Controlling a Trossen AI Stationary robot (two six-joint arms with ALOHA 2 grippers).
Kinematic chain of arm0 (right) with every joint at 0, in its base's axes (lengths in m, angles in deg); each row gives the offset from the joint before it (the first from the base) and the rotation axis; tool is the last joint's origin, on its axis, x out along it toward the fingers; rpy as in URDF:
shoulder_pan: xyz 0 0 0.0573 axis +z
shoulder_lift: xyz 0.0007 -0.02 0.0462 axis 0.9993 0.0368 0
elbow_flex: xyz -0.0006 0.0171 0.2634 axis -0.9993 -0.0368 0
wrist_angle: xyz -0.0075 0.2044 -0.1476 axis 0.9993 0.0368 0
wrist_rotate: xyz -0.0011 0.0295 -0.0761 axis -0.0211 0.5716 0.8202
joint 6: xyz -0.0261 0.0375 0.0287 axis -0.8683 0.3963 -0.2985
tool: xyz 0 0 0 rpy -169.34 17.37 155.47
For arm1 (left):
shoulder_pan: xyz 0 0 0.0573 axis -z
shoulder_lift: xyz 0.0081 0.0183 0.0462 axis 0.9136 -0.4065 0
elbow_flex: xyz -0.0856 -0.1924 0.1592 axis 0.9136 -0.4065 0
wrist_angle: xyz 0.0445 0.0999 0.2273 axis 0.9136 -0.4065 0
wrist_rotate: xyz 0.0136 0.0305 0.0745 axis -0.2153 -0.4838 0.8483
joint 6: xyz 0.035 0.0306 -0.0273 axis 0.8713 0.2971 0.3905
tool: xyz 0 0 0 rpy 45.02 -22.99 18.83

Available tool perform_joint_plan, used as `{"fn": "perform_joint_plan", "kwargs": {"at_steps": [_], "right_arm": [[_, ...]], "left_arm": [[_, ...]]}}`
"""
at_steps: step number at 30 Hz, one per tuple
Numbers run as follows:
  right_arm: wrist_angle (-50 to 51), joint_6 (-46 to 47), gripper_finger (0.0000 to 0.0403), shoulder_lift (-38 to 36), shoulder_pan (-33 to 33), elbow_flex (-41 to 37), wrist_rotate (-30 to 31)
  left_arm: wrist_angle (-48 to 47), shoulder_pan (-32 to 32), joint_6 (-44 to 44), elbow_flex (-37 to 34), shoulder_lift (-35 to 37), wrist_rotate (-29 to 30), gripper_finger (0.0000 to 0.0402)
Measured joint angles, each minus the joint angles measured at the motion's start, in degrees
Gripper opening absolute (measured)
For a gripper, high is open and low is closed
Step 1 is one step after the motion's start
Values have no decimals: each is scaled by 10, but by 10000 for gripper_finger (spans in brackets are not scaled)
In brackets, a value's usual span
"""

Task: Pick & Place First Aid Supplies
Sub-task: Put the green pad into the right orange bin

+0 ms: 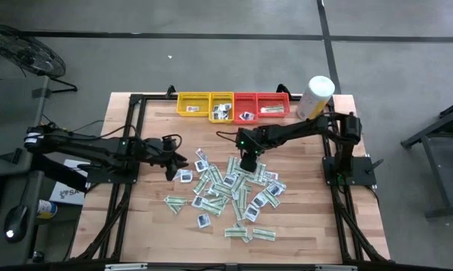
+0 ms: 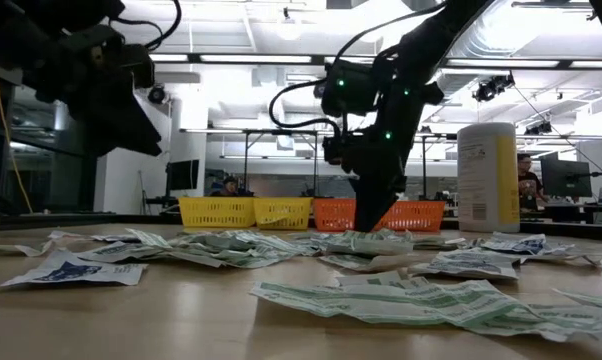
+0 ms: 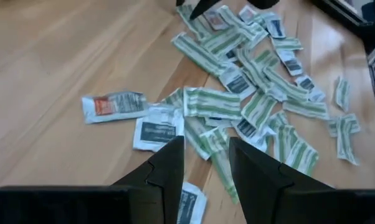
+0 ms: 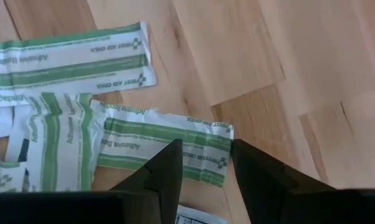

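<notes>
**Right gripper down on the pile, left one waiting beside it**

The table (image 1: 151, 226) carries everything: four trays along its far edge, two yellow trays (image 1: 204, 104) to the left and two red trays (image 1: 260, 104) to the right, set side by side so that packets can be sorted into them. Some packets already lie in the middle two and the rightmost one. A canister (image 1: 315, 96) stands just right of the red pair, out of the working area.

The packets (image 1: 234, 192) lie scattered in a loose heap at the table's middle, overlapping, which probably makes single picks awkward (flat paper gives little edge to catch).

The right gripper (image 4: 203, 163) points straight down at the far edge of the heap, right of centre. Its fingers stand part open with a gap between them, straddling a green-striped strip (image 4: 166, 146) that lies flat on the wood; nothing is lifted, and I judge it is about to pinch this one.

The left gripper (image 3: 206, 162) hovers to the left of the heap, tilted toward it, fingers likewise apart and empty, likely kept clear so the arms do not cross.
</notes>
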Motion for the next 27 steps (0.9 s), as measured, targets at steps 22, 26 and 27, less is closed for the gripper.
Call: {"fn": "perform_joint_plan", "kwargs": {"at_steps": [22,26,27], "right_arm": [[16,106,5,5,3,-1,-22],[24,136,2,-6,4,-2,-30],[26,141,2,-10,4,-3,-30]], "left_arm": [[0,146,-28,0,14,113,127],[16,147,-17,0,23,114,127],[19,147,-11,0,24,114,127]]}}
